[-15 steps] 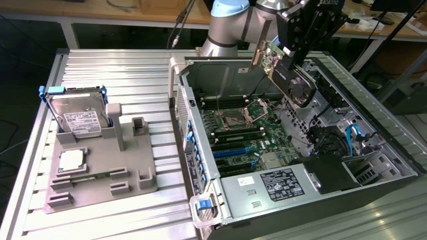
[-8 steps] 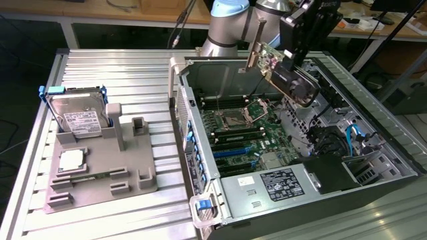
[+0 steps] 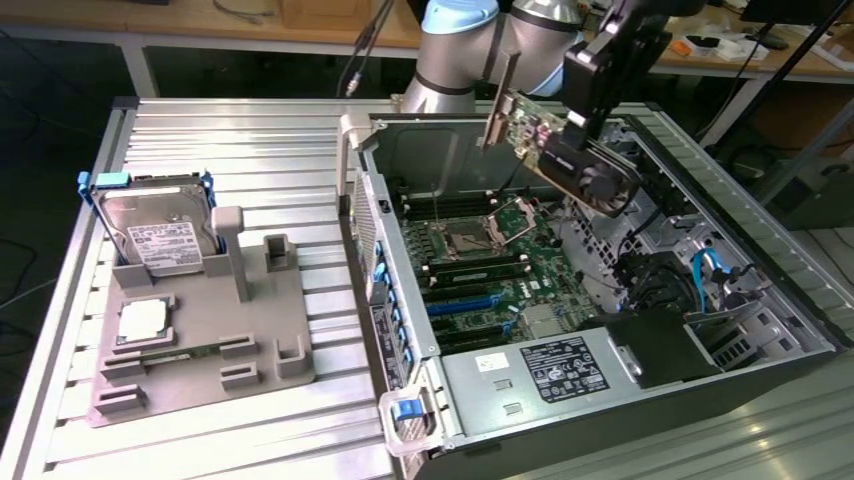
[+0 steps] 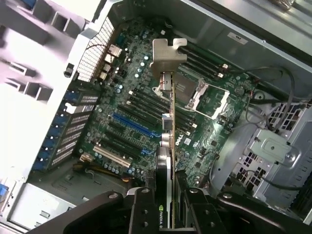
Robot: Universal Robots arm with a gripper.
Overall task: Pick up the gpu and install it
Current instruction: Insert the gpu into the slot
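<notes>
GPU (image 4: 168,161), clamped edge-on between the gripper's (image 4: 168,197) closed fingers (image 4: 141,209), hangs over the motherboard (image 4: 214,139) inside the open computer case (image 3: 441,150), silver bracket (image 4: 168,53) at the end farthest from them. Any tilt or misalignment on descent could jam its edge against the expansion slots (image 4: 131,126) beyond the fingertips.

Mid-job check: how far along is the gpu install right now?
Done: the pickup. The gripper is shut on the gpu, which is off the table. In hand: the card hangs over the open computer case, above the motherboard and clear of it. Left: seating. The card sits in no slot yet, and the blue slots look empty.
</notes>
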